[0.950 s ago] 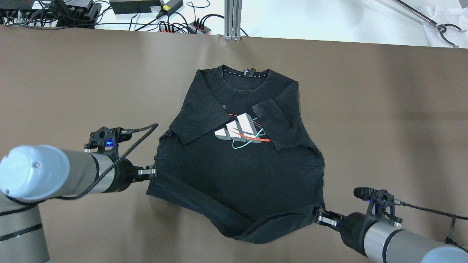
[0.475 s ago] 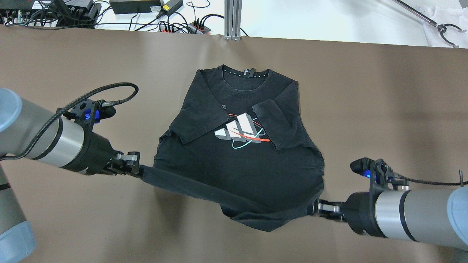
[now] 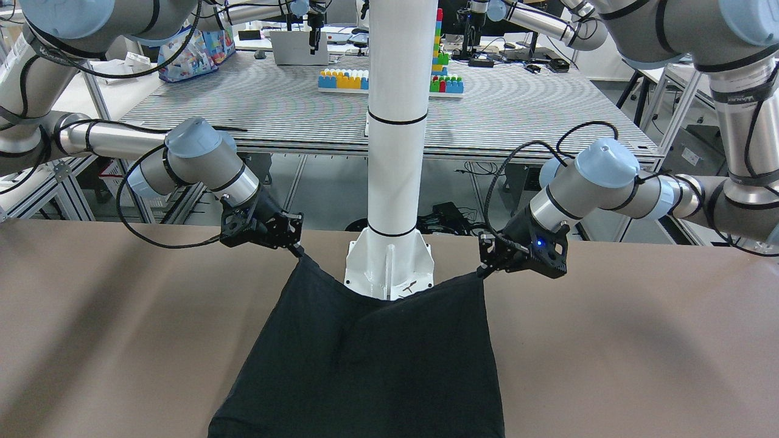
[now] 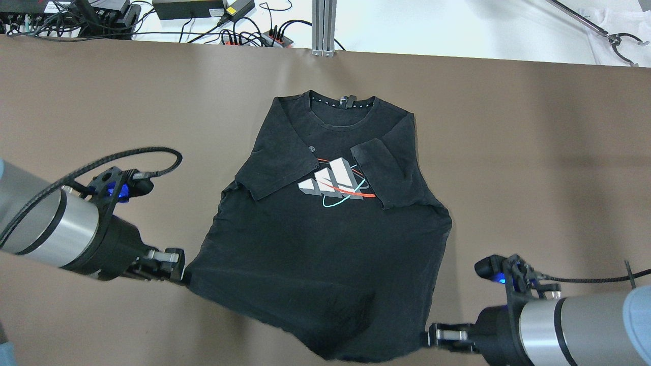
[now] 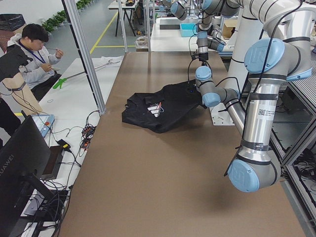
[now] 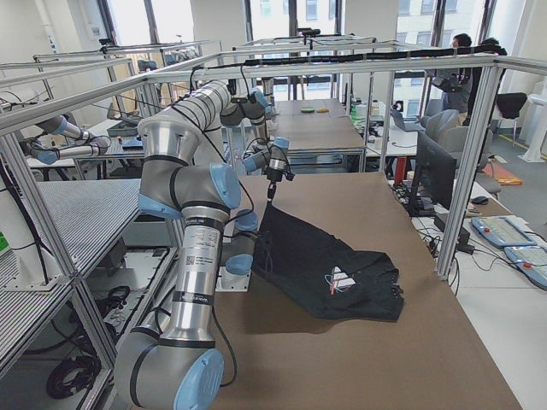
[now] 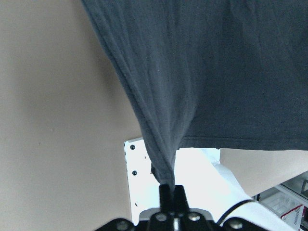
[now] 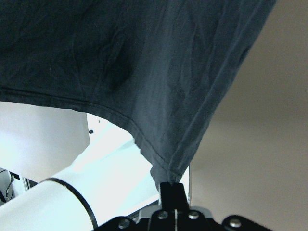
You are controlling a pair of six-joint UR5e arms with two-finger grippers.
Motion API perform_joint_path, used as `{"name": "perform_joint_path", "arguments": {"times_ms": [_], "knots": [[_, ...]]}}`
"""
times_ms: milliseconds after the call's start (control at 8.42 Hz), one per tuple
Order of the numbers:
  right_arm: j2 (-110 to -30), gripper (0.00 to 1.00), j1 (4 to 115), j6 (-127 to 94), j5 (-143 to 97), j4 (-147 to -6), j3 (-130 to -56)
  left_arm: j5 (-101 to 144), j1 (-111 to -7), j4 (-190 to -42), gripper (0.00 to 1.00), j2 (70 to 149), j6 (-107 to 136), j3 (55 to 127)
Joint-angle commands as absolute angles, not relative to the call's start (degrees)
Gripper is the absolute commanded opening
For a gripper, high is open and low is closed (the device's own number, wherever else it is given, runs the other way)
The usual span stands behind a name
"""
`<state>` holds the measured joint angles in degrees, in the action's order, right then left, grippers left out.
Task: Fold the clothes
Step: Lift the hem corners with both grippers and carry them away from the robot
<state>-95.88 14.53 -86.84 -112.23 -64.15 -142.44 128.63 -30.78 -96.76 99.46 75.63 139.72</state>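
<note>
Either side of the white base column (image 3: 395, 182), left gripper (image 4: 182, 271) and right gripper (image 4: 430, 336) each pinch a hem corner of the black t-shirt (image 4: 325, 244), hem lifted, collar end apparently flat on the table (image 4: 534, 152).

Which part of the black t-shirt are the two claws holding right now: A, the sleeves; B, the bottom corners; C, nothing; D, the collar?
B: the left claw and the right claw each pinch a bottom corner of the t-shirt, while the collar lies flat on the table.
</note>
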Motion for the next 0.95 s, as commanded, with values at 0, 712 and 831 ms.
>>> {"name": "perform_joint_path", "arguments": {"times_ms": [0,712,831], "knots": [[-99.84,0.00,12.22,-86.84,-112.41,-64.16,-146.33,128.85,-29.09,-96.68,0.00,94.93,75.67,144.31],[-98.79,0.00,26.76,-86.75,-111.01,-65.66,-139.51,119.56,-41.55,-96.59,0.00,108.69,75.59,127.74],[-97.48,0.00,30.90,-86.75,-111.01,-65.74,-137.05,117.36,-43.40,-96.59,0.00,110.37,75.76,124.92]]}}
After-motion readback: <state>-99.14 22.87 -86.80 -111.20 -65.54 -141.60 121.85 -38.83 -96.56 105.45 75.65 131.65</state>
